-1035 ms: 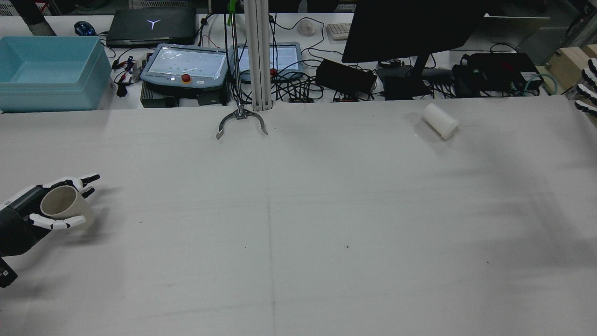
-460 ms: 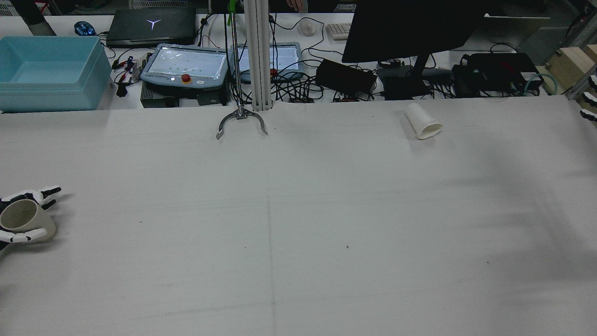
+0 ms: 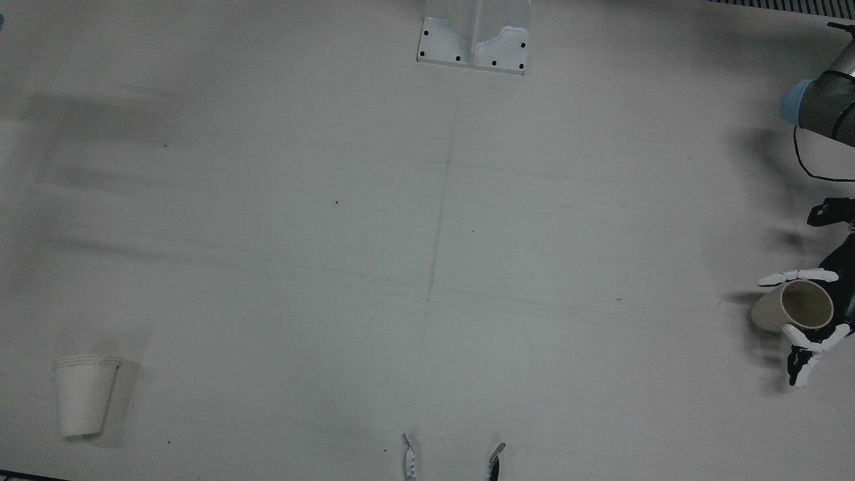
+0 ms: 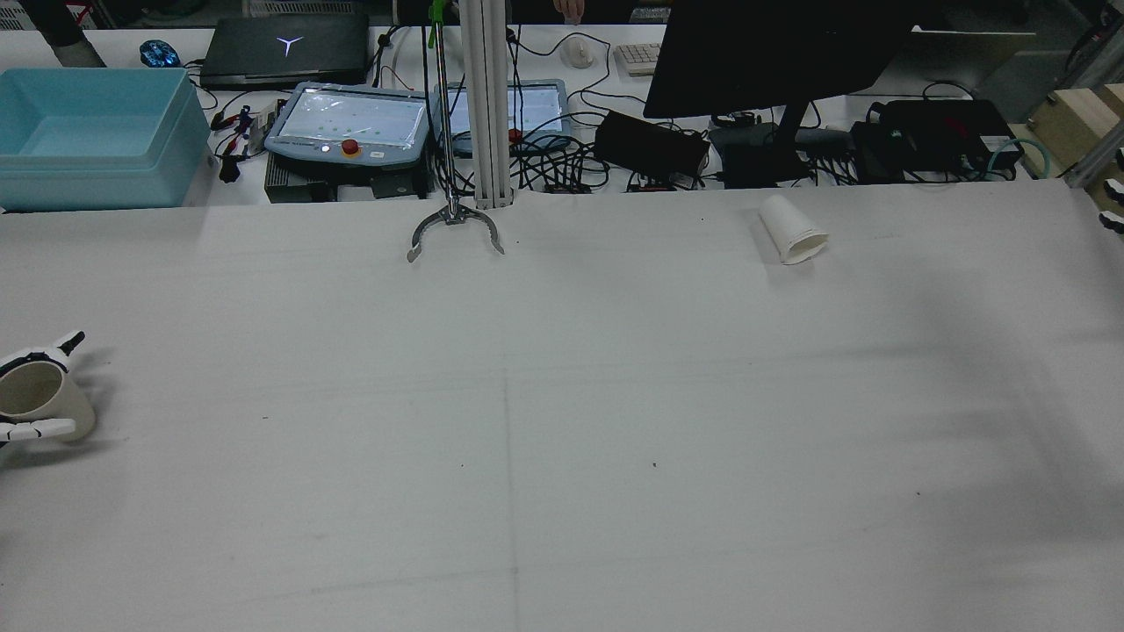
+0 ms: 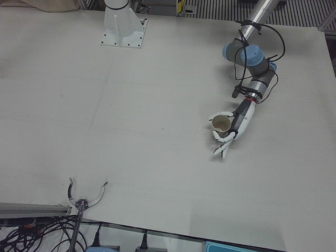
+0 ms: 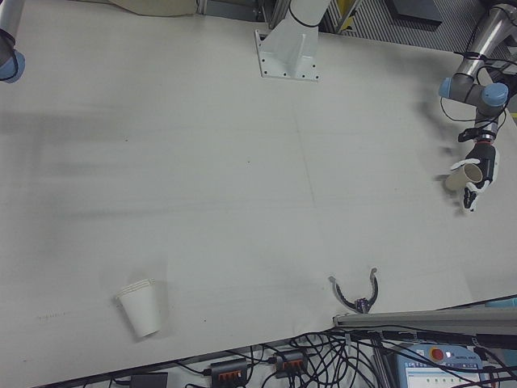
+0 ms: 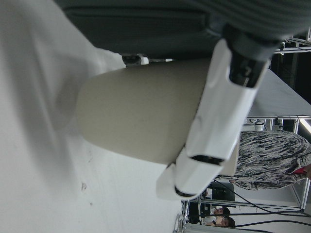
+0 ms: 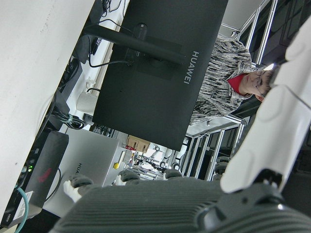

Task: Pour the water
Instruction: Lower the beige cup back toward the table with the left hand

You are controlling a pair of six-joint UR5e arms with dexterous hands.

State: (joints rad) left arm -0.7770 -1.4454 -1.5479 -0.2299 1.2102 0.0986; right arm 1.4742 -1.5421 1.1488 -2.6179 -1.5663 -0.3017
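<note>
Beige cup (image 3: 795,307): plain paper-like tumbler, tapered, held tilted with its open mouth facing up and toward the robot; inside looks dry and bare. It sits well in from the edge of the desk (image 3: 427,267) on the robot's left side, clamped in the left hand (image 3: 811,324), white fingers (image 3: 798,275) wrapped over the rim and wall on both sides. The left hand view shows a finger pressed flat along the cup's side.

White cup stack (image 3: 83,394): several nested cups, ridged rims visible, lying on its side on the desk's far right portion, near the operators' edge, well apart from the beige cup.

Right hand (image 4: 1113,204): only fingertips show at the rear view's right edge; cannot tell whether its fingers are spread or closed.

Change against the earlier rear frames: the left hand with the beige cup has drawn back toward the left edge, now partly out of frame. The white cup stack has rolled from its position in the oldest frame and turned its rim toward the robot. The right hand has withdrawn further off-frame.
</note>
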